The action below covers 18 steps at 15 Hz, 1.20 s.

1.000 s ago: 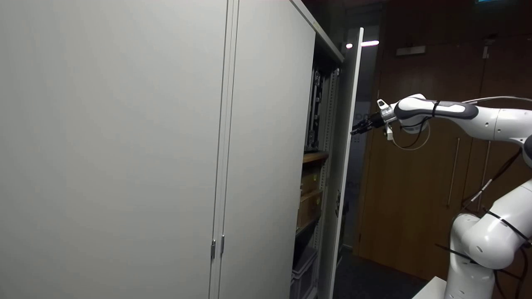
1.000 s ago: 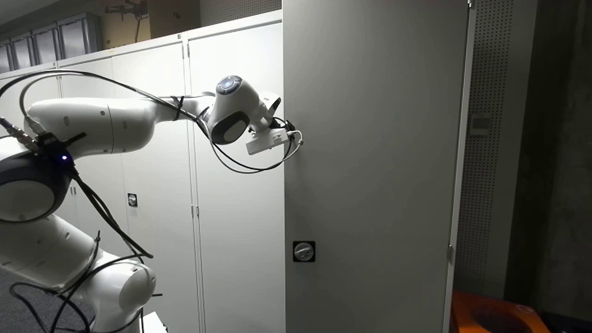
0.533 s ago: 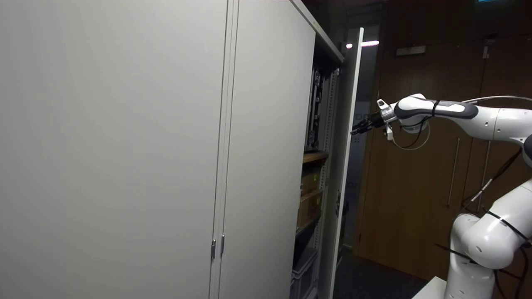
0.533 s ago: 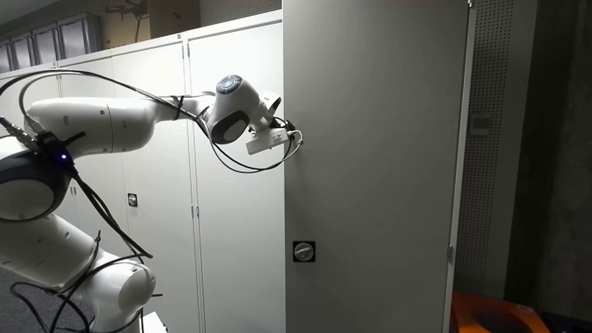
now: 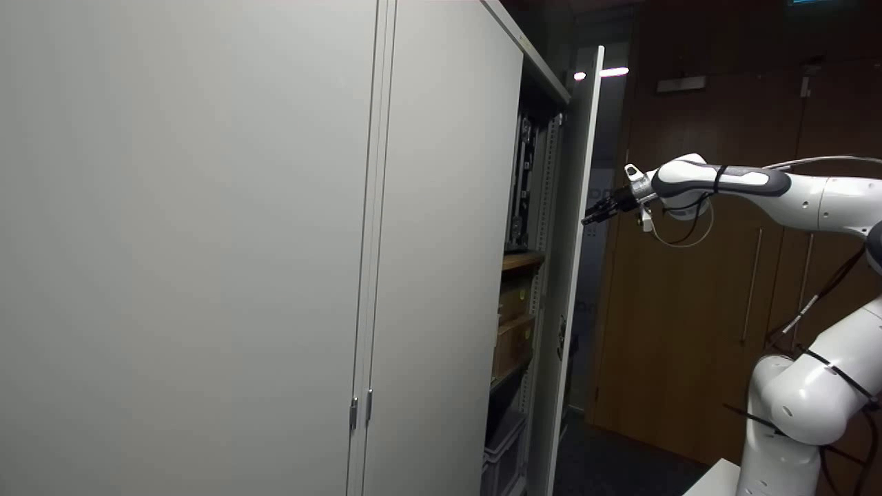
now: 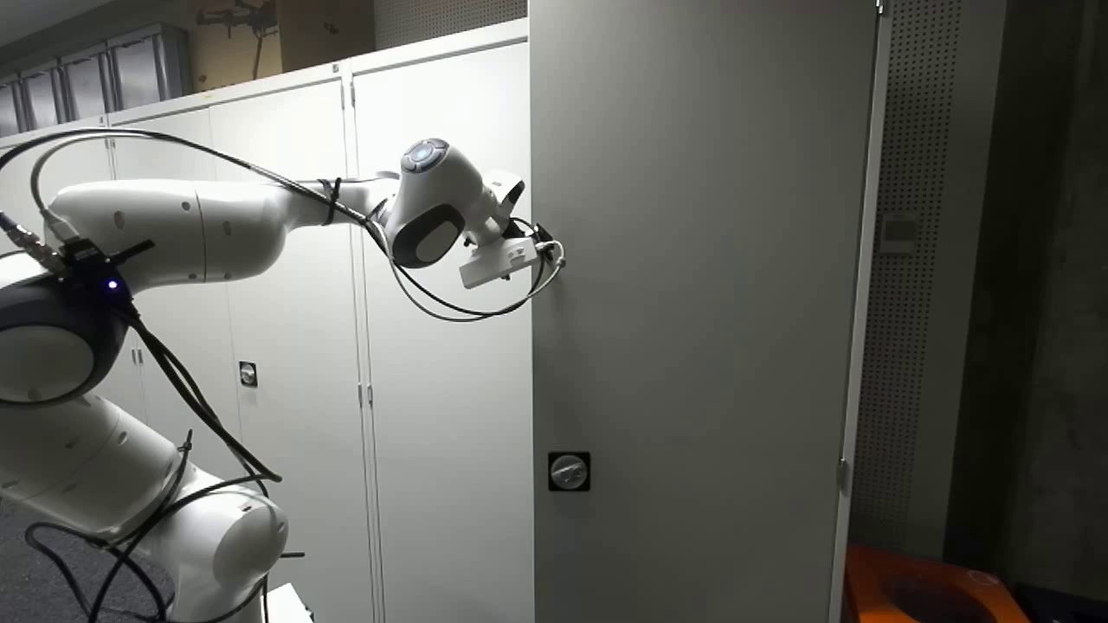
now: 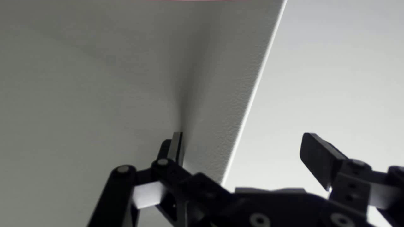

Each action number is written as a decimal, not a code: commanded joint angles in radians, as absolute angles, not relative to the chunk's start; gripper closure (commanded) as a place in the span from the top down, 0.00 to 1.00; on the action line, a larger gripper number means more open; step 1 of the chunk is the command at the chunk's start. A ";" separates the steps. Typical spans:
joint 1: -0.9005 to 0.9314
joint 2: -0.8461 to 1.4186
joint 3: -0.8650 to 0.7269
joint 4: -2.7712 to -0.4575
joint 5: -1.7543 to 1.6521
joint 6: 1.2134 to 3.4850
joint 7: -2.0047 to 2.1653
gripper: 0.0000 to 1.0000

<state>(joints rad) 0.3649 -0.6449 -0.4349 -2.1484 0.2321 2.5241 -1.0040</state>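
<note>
Grey, upright, standing open: here's the cabinet door point(image 6: 701, 303), right ahead of the jaws, which sit wide apart, gripping nothing. Seen from the wrist, its long vertical edge point(image 7: 248, 107) runs between the fingers point(image 7: 174, 148), one tip by its face; touching, I can't tell.

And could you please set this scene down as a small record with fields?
Door: standing open
Hand: open, holding nothing; the door's edge shows between its fingers in the wrist view
Touch: unclear whether a finger meets the door
Knob: on the door's outer face, lower than the hand
Cabinet: brown boxes inside, a grey crate below them
</note>
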 commanded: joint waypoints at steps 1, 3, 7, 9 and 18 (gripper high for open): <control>0.317 -0.608 -0.397 -2.112 0.248 2.508 -1.004 1.00; 0.306 -0.607 -0.388 -2.115 0.247 2.513 -1.008 1.00; 0.225 -0.686 -0.329 -2.232 0.218 2.538 -0.980 1.00; 0.193 -0.713 -0.303 -2.267 0.208 2.542 -0.963 1.00; 0.069 -0.848 -0.236 -2.391 0.120 2.531 -0.798 1.00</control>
